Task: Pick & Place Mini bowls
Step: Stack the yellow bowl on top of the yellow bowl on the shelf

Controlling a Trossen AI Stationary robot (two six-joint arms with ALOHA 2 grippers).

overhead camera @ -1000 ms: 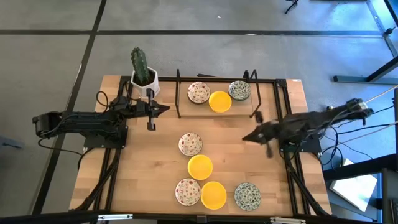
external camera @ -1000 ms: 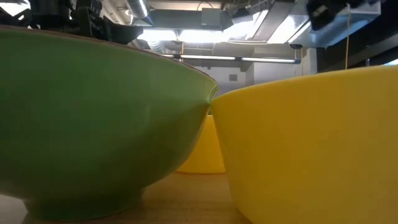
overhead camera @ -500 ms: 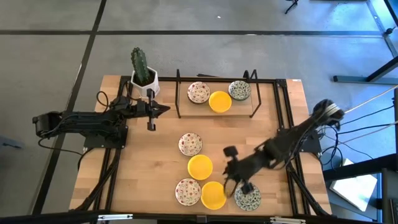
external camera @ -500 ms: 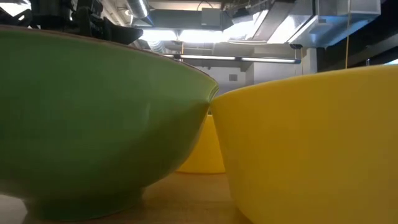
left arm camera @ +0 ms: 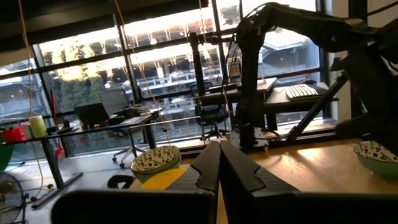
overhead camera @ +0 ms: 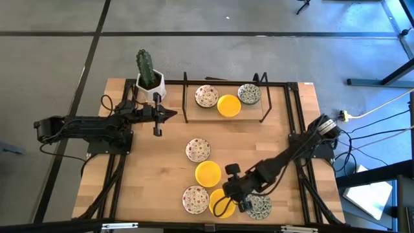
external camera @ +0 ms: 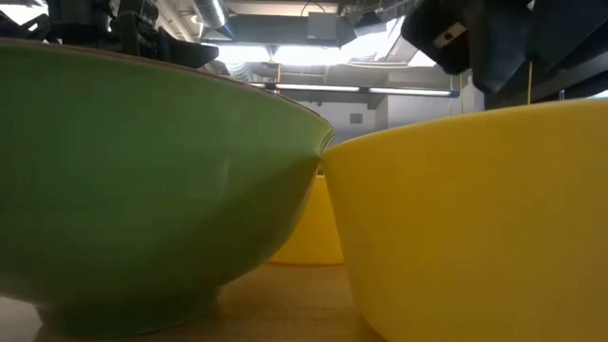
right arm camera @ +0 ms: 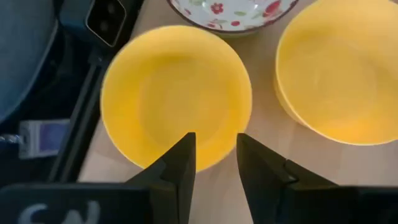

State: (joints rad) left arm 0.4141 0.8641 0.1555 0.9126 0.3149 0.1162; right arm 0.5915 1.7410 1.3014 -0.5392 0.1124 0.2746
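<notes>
Low view: yellow bowl point(external camera: 475, 228) cropped

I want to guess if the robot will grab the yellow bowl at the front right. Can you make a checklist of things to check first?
1. Right gripper open: ok, its fingers stand apart.
2. Right gripper over the front yellow bowl: ok, its fingertips straddle that bowl's rim in the right wrist view.
3. Bowl already held: not ok, the fingers have not closed on it.
4. Room around the bowl: cannot tell; the other yellow bowl and the red-speckled bowl sit close beside it.
5. Left gripper out of the way: ok, it is shut and waits near the cactus pot, far from the front bowls.
</notes>
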